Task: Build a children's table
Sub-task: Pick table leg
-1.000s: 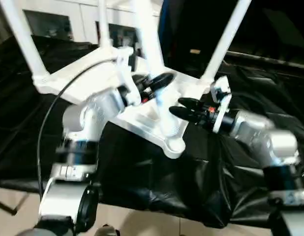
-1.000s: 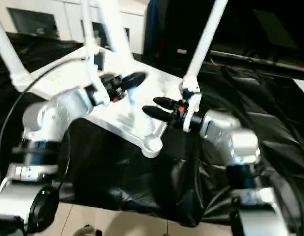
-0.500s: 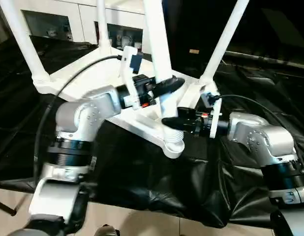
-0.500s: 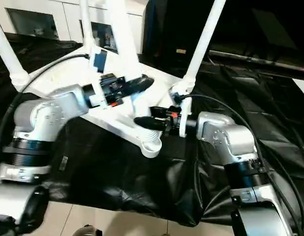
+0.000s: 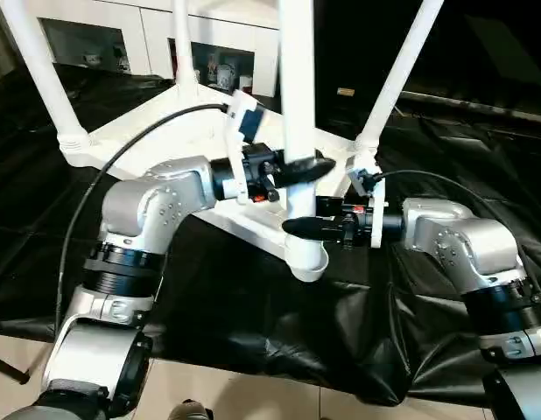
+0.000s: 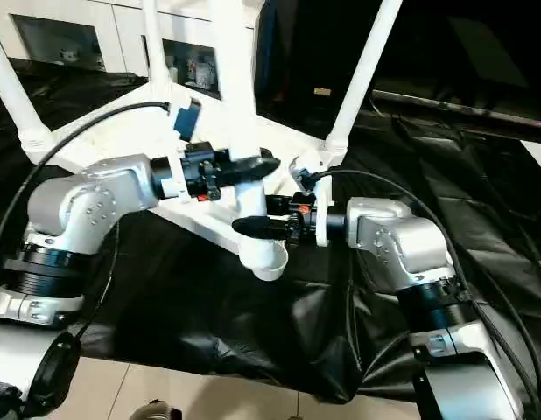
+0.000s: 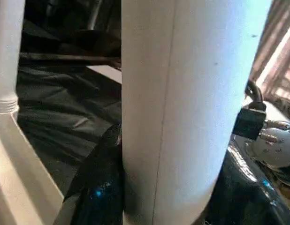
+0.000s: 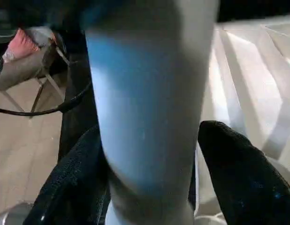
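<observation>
The long white tapered plastic leg, judged light, stiff and slippery, is clamped low by the left gripper and right gripper above the near corner socket.

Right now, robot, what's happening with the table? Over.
Both hands gripping the near leg: left hand higher, right hand lower. Leg upright over the near corner socket of the upside-down tabletop. Three other legs already standing. Nothing blocking.
</observation>
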